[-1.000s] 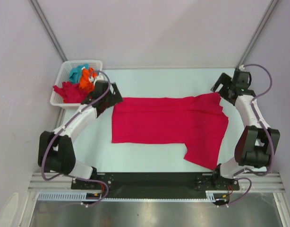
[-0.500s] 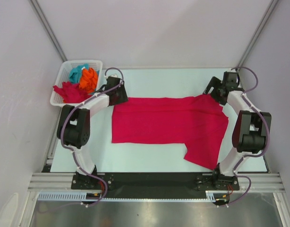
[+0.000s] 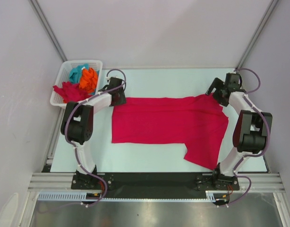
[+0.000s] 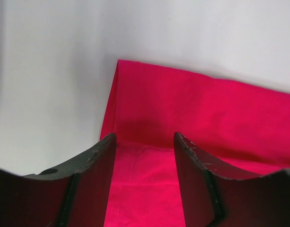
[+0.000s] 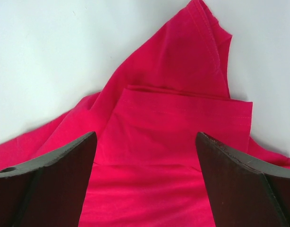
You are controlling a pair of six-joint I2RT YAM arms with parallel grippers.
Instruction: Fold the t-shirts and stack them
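Both arms have drawn their elbows in since a second ago. Left tool point(image 4: 145, 142) hovers with fingers spread at the far-left corner of the red shirt point(image 3: 168, 125). Right tool point(image 5: 145, 139) is spread wide over the far-right sleeve. Neither pinches cloth. The red shirt lies flat mid-counter point(image 3: 149, 78), one flap reaching toward the near-right edge. Bare counter shows beyond the far hem and near-left. At far left, a basket point(image 3: 57, 99) holds a teal shirt point(image 3: 76, 73) and an orange shirt point(image 3: 89, 79). A second red shirt point(image 3: 69, 91) drapes over its rim.
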